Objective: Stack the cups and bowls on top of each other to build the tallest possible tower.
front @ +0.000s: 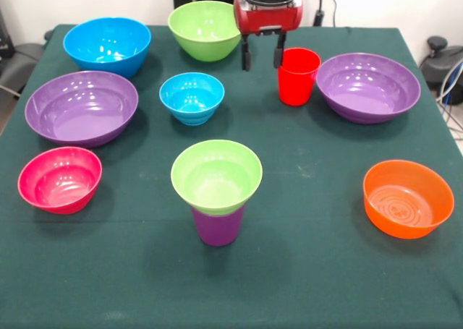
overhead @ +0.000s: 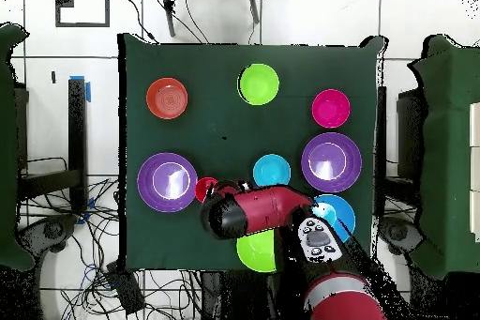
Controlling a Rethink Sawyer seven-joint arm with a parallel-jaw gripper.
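**Green-clothed table on a pale tiled floor**

A square table draped in dark green cloth (overhead: pixel 225 100) stands on a white tiled floor with dark grout lines (overhead: pixel 319 16). Tangled black cables (overhead: pixel 94 269) trail across the floor beside it. A plain white wall (front: pixel 376 3) rises behind.

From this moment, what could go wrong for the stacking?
1. The open gripper hangs just beside the red cup; a finger might hit the rim and tip the cup instead of grasping it.
2. The tower is a wide green bowl on a narrow purple cup. It looks top-heavy, so pressing the red cup in off centre may topple it.
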